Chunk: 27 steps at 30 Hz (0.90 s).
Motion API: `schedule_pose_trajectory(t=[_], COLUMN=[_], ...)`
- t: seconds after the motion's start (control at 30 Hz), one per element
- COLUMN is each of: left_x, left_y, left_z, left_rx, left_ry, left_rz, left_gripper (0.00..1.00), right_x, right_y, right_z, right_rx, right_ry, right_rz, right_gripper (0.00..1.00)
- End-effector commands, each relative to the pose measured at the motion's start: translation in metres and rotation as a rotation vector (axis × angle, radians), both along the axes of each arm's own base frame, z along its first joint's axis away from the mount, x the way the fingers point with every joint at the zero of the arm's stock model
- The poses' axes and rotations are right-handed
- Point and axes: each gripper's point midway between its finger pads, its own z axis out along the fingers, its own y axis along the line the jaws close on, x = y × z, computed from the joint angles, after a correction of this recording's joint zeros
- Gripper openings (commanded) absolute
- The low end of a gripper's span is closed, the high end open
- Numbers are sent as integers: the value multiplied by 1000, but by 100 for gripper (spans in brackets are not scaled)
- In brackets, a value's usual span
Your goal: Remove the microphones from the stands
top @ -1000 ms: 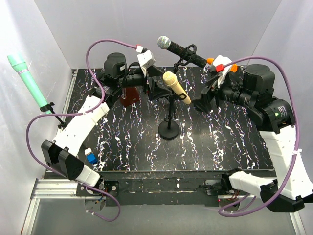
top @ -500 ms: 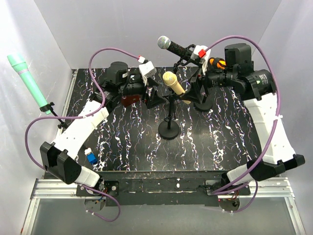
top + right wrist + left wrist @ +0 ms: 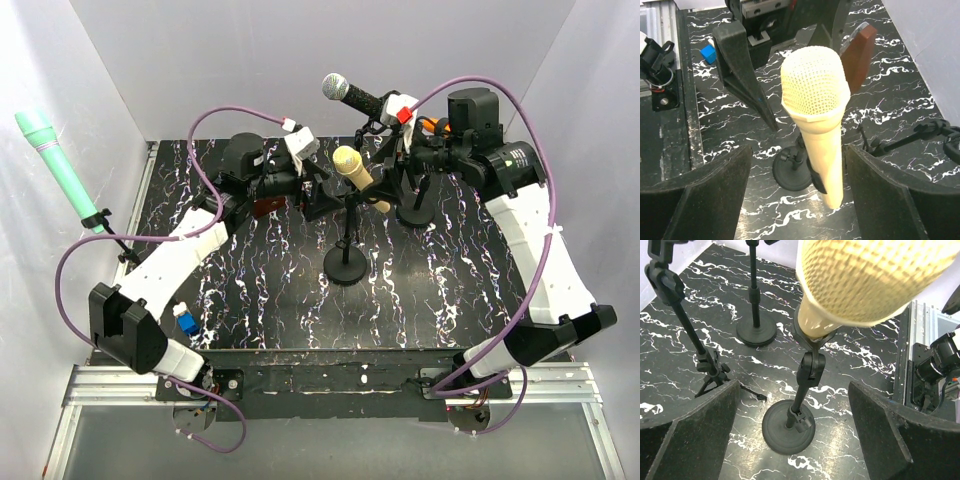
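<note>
The yellow microphone (image 3: 357, 176) has a round mesh head and a smooth, pale yellow body that becomes thinner toward its tail. It sits tilted in the black clip of a short stand (image 3: 346, 268) with a round base. This is a little above the centre of the top view, on the black marbled table (image 3: 470, 290), and the head points to the upper left.

The left gripper (image 3: 792, 387) is spread, 1 finger at each lower corner of its wrist view. The microphone head is above and between them, and nothing is pinched. The right gripper (image 3: 799, 150) is also spread, with the microphone body between its 2 fingers and a gap on each side.

1 second ago the right arm was far to the right of the top view. It has now reached in beside the microphone from the upper right. The left gripper has come only slightly closer.
</note>
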Motion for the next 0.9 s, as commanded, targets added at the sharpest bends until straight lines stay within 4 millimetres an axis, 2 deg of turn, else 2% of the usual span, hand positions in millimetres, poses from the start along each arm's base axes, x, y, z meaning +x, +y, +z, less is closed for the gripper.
schedule_pose_trajectory(t=[0.0,0.13,0.43,0.67,0.87], left_x=[2,-6,-5,-1,2], left_y=[-8,-13,-31,-41,-43], left_z=[-3,-10,-24,-32,-35], left_rx=[-43,-73,-127,-153,-158], left_ry=[2,33,15,32,32], left_rz=[1,-18,-43,-31,-25], left_gripper=[88,81,64,51,37], right_x=[13,14,20,29,31], right_y=[9,8,10,20,33], right_z=[6,2,-18,-20,-25], right_rx=[25,3,-57,-46,-35], right_ry=[-95,-130,-98,-73,-58], right_rz=[47,66,101,103,118], right_gripper=[81,78,70,67,58])
